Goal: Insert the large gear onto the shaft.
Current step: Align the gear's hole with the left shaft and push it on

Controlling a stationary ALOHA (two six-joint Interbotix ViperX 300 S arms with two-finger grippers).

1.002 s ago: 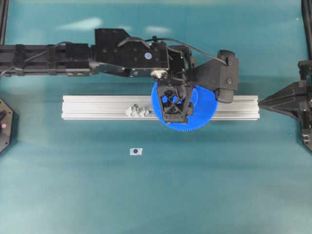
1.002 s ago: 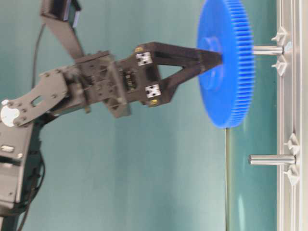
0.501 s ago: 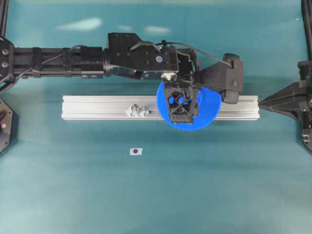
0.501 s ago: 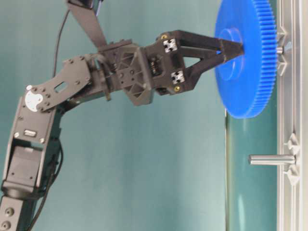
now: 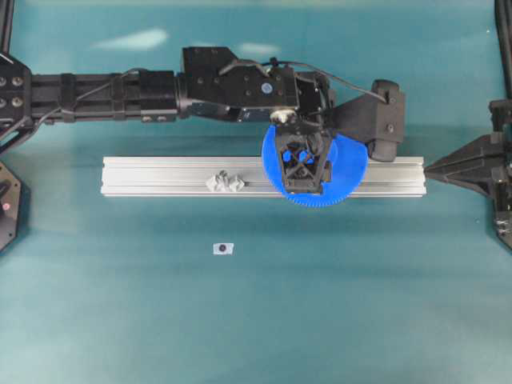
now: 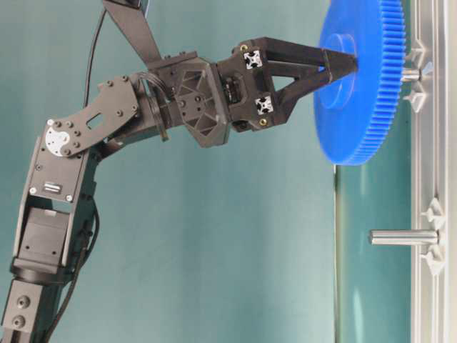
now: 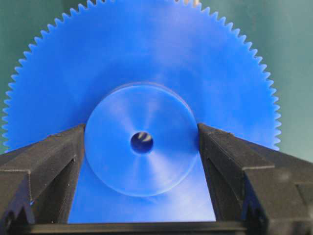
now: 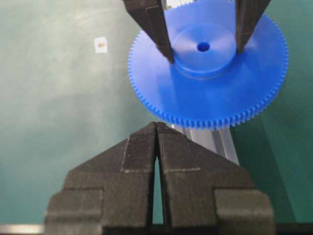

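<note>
The large gear [image 5: 348,172], bright blue with fine teeth, hangs over the right half of the rail. My left gripper [image 5: 302,160] is shut on its raised hub [image 7: 142,169], one finger on each side. In the table-level view the gear [image 6: 357,107] sits slightly tilted, and a short end of the shaft [image 6: 409,73] shows between gear and rail. Something pale glints inside the hub hole in the left wrist view. My right gripper [image 8: 156,125] is shut on nothing and points at the rail's right end [image 5: 428,170].
The aluminium rail [image 5: 160,176] lies across the middle of the teal table. A second clear mount [image 5: 226,182] sits on it left of the gear, its peg [image 6: 403,237] standing free. A small white tag [image 5: 223,249] lies in front of the rail.
My left gripper carried the gear a little rightward and down over the shaft; far less of the shaft shows now. The right gripper has not moved.
</note>
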